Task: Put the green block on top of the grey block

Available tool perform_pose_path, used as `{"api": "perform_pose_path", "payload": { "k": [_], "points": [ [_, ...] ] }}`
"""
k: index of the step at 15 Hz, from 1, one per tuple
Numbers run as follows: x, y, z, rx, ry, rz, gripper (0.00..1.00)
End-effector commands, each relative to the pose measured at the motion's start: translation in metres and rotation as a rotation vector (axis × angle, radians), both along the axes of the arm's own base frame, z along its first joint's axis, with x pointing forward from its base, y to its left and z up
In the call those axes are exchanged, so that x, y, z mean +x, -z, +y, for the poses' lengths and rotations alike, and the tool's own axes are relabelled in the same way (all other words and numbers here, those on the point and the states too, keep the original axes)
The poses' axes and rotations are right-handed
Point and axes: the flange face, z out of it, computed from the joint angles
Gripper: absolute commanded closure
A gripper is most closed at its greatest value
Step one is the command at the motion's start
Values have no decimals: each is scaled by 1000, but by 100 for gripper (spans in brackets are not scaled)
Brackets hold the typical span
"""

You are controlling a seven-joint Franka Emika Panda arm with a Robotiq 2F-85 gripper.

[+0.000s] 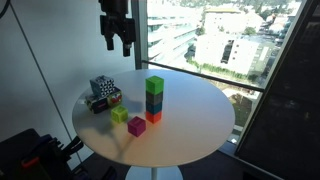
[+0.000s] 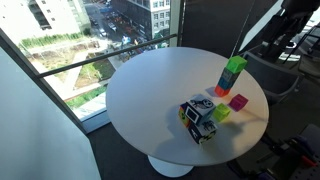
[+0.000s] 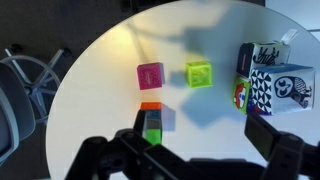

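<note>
Two black fingers (image 3: pixel 272 135) of the gripper (image 3: pixel 195 145) fill the near edge of the wrist view, spread wide with nothing between them; the gripper is open and empty. In an exterior view the gripper (image 1: pixel 119 47) hangs well above the round white worktop (image 1: pixel 200 120), apart from every cube.

Just beyond the fingers in the wrist view stands a stack of four small cubes. The bright green plain block (image 3: pixel 152 128) is on top and an orange-red cube (image 3: pixel 150 106) is at the base. Both exterior views show the order clearly: the green block (image 1: pixel 155 85) (image 2: pixel 234 66) sits squarely on the dark grey slate-coloured block (image 1: pixel 154 101) (image 2: pixel 228 80), which in turn rests on a blue cube above the orange-red cube (image 1: pixel 153 116) (image 2: pixel 221 90). The stack stands upright.

Farther on, a small magenta cube (image 3: pixel 150 75) lies near the stack's foot without touching it. A pale yellow-lime cube (image 3: pixel 198 73) lies beside it, a little apart. Farther still, towards the worktop's edge, sits a larger black-and-white patterned cube (image 3: pixel 280 90), with two other printed cubes beneath it.

Past the worktop, an exterior view shows a tall window (image 1: pixel 230 40) looking onto city buildings
</note>
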Motion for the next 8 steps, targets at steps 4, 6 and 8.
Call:
{"api": "perform_pose_path", "payload": {
  "k": [4,6,8],
  "points": [
    [0,1,0,0,0,-3,0],
    [-1,1,0,0,0,-3,0],
    [-1,2,0,0,0,-3,0]
  ]
}}
